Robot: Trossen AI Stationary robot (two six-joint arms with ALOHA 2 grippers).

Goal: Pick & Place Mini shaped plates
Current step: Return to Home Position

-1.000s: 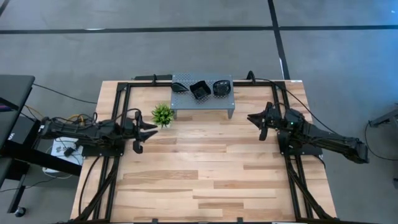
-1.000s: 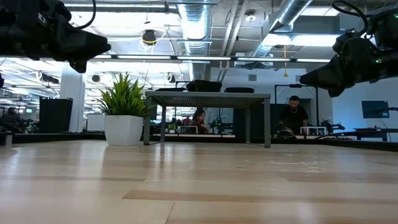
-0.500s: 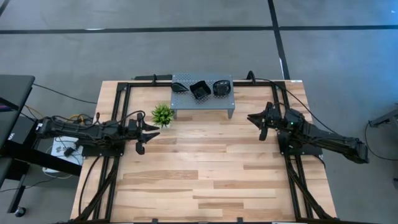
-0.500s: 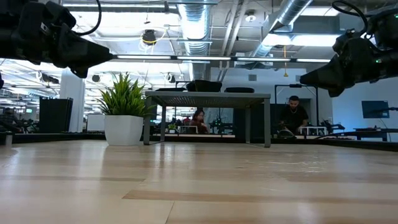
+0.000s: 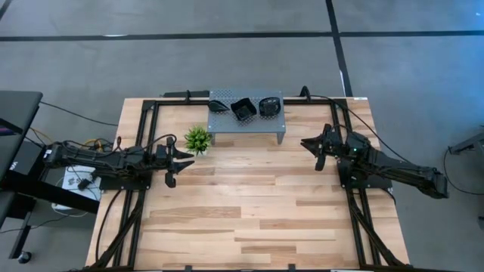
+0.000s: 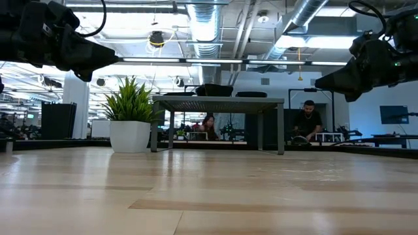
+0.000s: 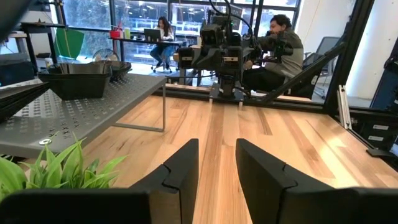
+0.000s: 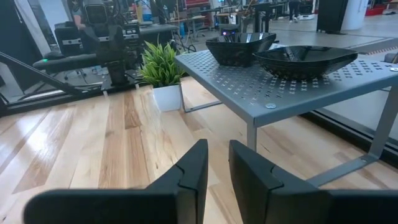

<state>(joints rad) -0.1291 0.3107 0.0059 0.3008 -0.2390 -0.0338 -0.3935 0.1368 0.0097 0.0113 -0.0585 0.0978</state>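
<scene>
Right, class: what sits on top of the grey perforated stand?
On the stand, three black piles: leaf-shaped plates, squarish plates, rounded plates. Lower plates in each are covered, uncountable.

Grey concrete floor (image 5: 227, 68) all round the wooden table (image 5: 249, 219), crossed by dark lines (image 5: 227, 35). High above the left claw (image 6: 112, 57), an open ceiling with a ribbed silver duct (image 6: 204, 26), pipes and bright ceiling lights (image 6: 307, 40). Behind that claw, a white column (image 6: 76, 98). Far past the right claw (image 6: 321, 81), a dark wall screen (image 6: 392, 114) and a person (image 6: 308, 121) seated at a desk. Straight ahead of the left claw, beyond the table's far edge, tall windows (image 7: 143, 15) bright with daylight.
</scene>
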